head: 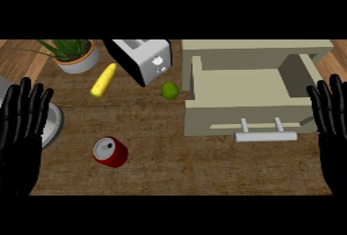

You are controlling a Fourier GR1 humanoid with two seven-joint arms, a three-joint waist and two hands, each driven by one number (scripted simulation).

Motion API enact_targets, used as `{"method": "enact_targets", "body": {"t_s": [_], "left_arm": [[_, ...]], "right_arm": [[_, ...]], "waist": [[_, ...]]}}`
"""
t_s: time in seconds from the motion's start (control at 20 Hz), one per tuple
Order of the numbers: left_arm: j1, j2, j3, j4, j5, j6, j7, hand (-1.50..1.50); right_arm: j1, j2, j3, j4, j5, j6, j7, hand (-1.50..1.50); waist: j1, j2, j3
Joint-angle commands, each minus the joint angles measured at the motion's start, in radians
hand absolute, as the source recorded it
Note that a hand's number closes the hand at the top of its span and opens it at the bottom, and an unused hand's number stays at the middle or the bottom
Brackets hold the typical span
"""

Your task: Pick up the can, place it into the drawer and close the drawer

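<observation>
Red, with a silver top, the can (110,152) stands upright on the brown counter (203,174), its long axis vertical and its lid facing up. It sits toward the left, just right of the left hand (24,119) and a little below the fingertips — plainly the nearer hand. The right hand (331,112) is well apart from it, over at the far right edge beside the drawer (244,98). Both hands are released, fingers straight and pointing up, grasping nothing.

The drawer is pulled out already, its beige tray open to the top and its pale bar handle (265,136) facing the robot. It lies to the right of the can and slightly farther back, with bare counter between them, so I judge the carry to be a rightward sweep with nothing in the path.

Farther back stand a toaster (143,58), a corn cob (103,80), a green lime (169,90) just left of the drawer's front corner, and a potted plant (73,55). The grey base of a roll stand shows partly behind the left hand — the closest thing to the can, but not touching it. Only the lime looks near enough to the drawer to matter.
</observation>
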Motion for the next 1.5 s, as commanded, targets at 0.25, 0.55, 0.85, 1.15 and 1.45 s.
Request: {"method": "enact_targets", "body": {"t_s": [0.25,0.55,0.85,1.15,1.45], "left_arm": [[0.053,0.002,-0.230,-0.141,0.115,-0.207,-0.038,-1.50],[0.142,0.052,-0.218,-0.146,0.060,-0.134,0.313,-1.50],[0.245,0.059,-0.208,-0.237,0.070,-0.165,0.315,-1.50],[0.165,0.037,-0.100,-0.134,0.156,-0.186,0.337,-1.50],[0.170,0.041,-0.057,-0.158,0.140,-0.181,0.378,-1.50]], "right_arm": [[-0.021,0.004,-0.013,-0.036,0.023,-0.022,0.019,-1.50],[0.036,0.011,-0.032,0.059,0.029,-0.058,0.225,-1.50],[0.094,0.005,-0.082,0.056,-0.031,-0.004,0.191,-1.50],[0.174,0.037,-0.056,0.021,-0.002,0.019,0.140,-1.50],[0.180,0.031,-0.105,0.100,-0.009,0.061,0.039,-1.50]], "waist": [[0.023,0.025,-0.003],[0.028,0.029,-0.002],[0.026,0.029,-0.003],[0.022,0.029,-0.003],[0.024,0.030,-0.003]]}}
